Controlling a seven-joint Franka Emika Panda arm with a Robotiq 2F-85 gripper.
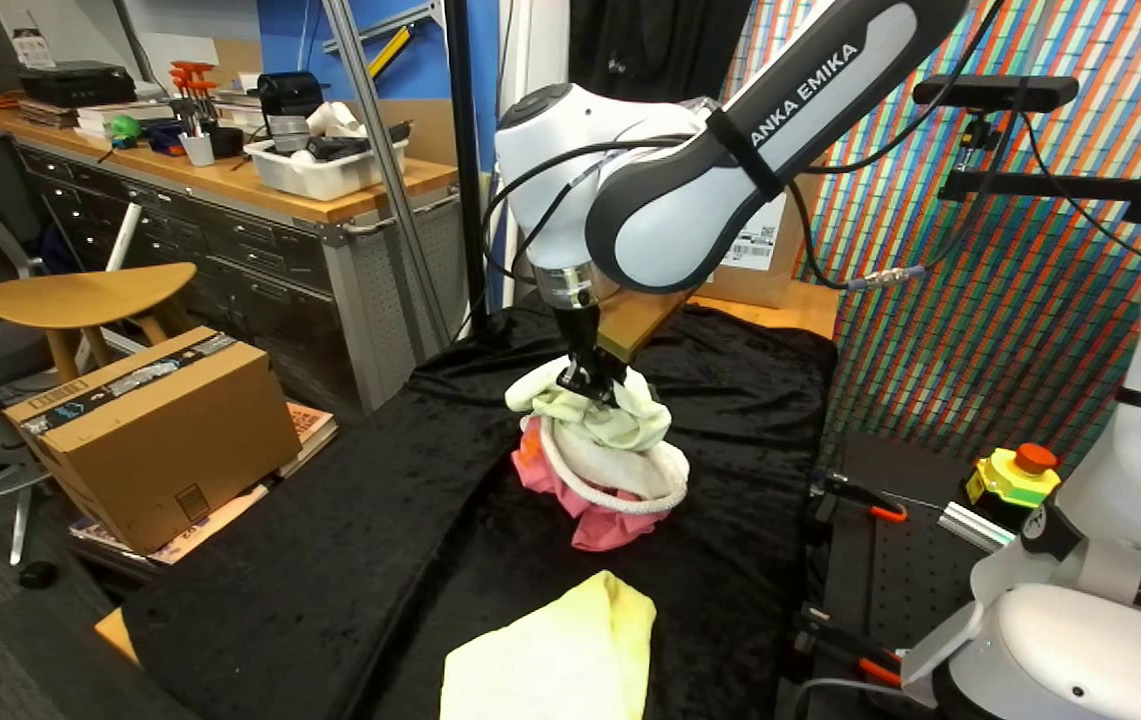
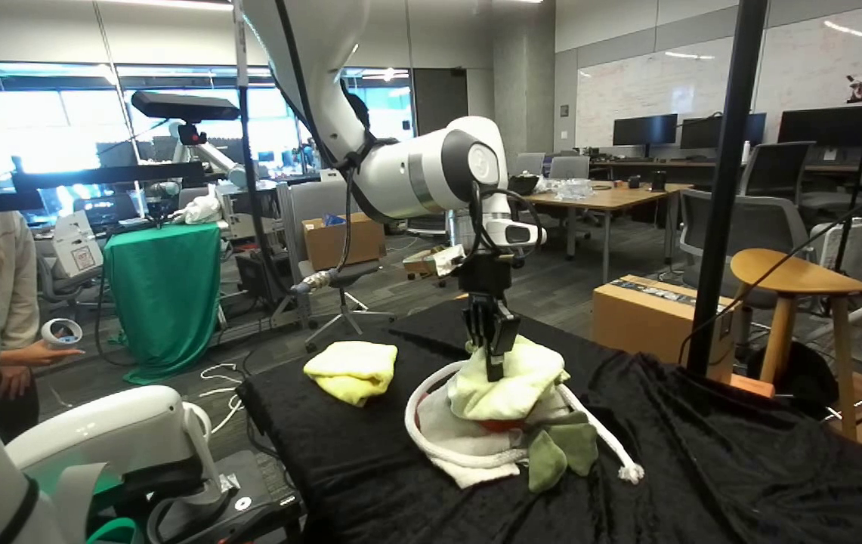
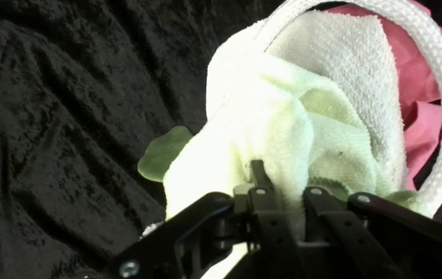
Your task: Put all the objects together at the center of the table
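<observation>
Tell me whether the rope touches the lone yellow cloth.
Apart: in an exterior view, the black table shows between rope and lone yellow cloth.

open black table (image 1: 330, 560) between cloth heap (image 1: 620, 470) and yellow cloth (image 1: 550, 655), rope end (image 2: 631, 473) jutting past the heap

Robotics lab: white-&-black jointed robot arm (image 1: 675, 238), yellow-&-red plastic e-stop btn (image 1: 1018, 485), wood-topped workbench (image 1: 217, 182) w/ black metal drawers (image 1: 265, 240), lg. wall-mtd whiteboard (image 2: 657, 91), flat black monitors (image 2: 816, 125).

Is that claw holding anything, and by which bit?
A bunched fold on top of the pale greenish cloth sits between the jaws of the gripper, but whether they actually pinch it cannot be told.
</observation>
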